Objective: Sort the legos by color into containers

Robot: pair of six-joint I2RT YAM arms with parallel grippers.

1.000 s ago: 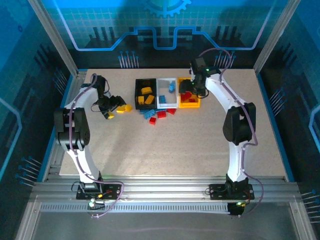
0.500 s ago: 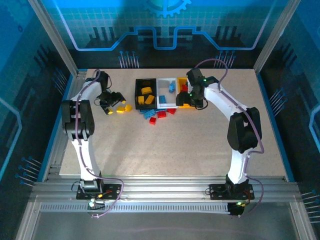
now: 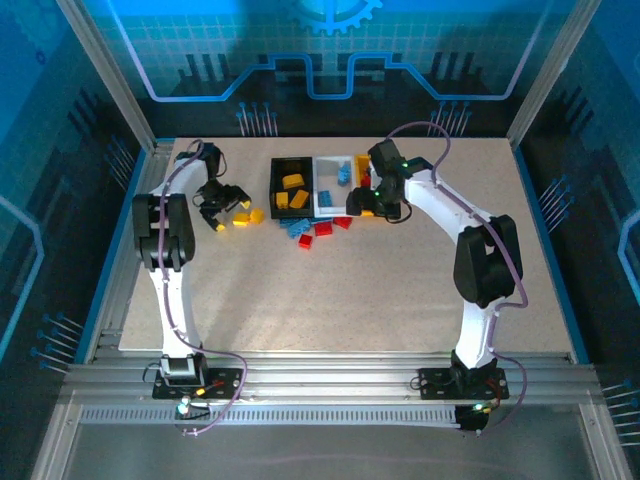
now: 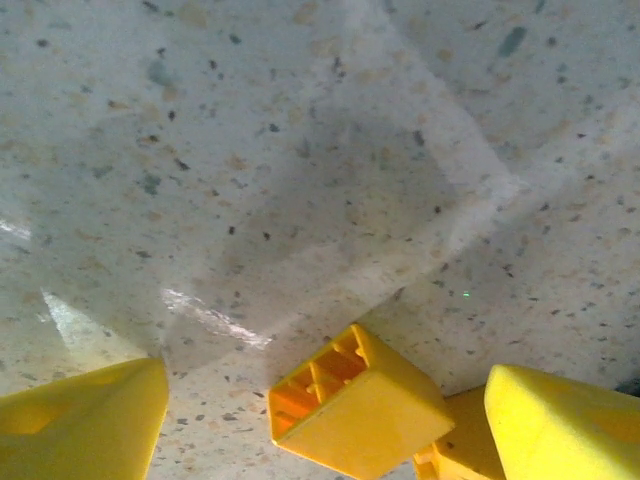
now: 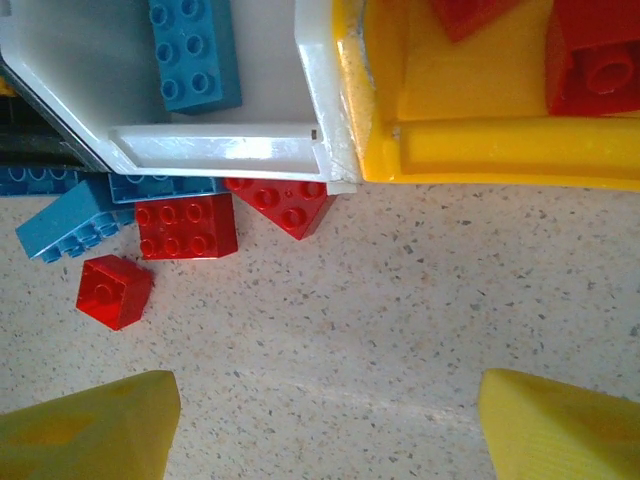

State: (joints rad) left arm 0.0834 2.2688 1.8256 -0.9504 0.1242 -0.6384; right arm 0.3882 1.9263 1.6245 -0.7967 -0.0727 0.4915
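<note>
**Overhead view.** Your left gripper (image 3: 222, 206) sits low at the far left of the table (image 3: 350, 300), just beside two loose yellow bricks (image 3: 249, 217). Three bins stand side by side at the far middle. The black bin (image 3: 275, 188) on the left holds yellow pieces (image 3: 291, 183). The white bin (image 5: 215, 145) is in the middle, and the yellow bin (image 5: 500, 145) is on the right, partly hidden by your right arm. Your right gripper (image 3: 361, 201) hangs at the near edge of the white and yellow bins. A small heap of red and blue bricks (image 3: 318, 229) lies on the table by the near walls of the black and white bins.

**Left wrist view.** Your left fingers (image 4: 85, 420) stand apart, one at each lower corner. A tipped yellow brick (image 4: 355, 405) lies on the table between them, its hollow underside facing the camera. A gap shows between it and the left-hand finger. A second yellow brick (image 4: 445, 458) lies just behind it, partly hidden by the right-hand finger.

**Right wrist view.** Your right fingers (image 5: 90, 430) are likewise spread wide, with bare table between them. Beyond them, a blue brick (image 5: 195, 55) lies in the white bin and red bricks (image 5: 590, 60) lie in the yellow bin. Three loose red bricks (image 5: 185, 225) and some loose blue bricks (image 5: 65, 225) lie outside, near the white bin's front wall.
</note>
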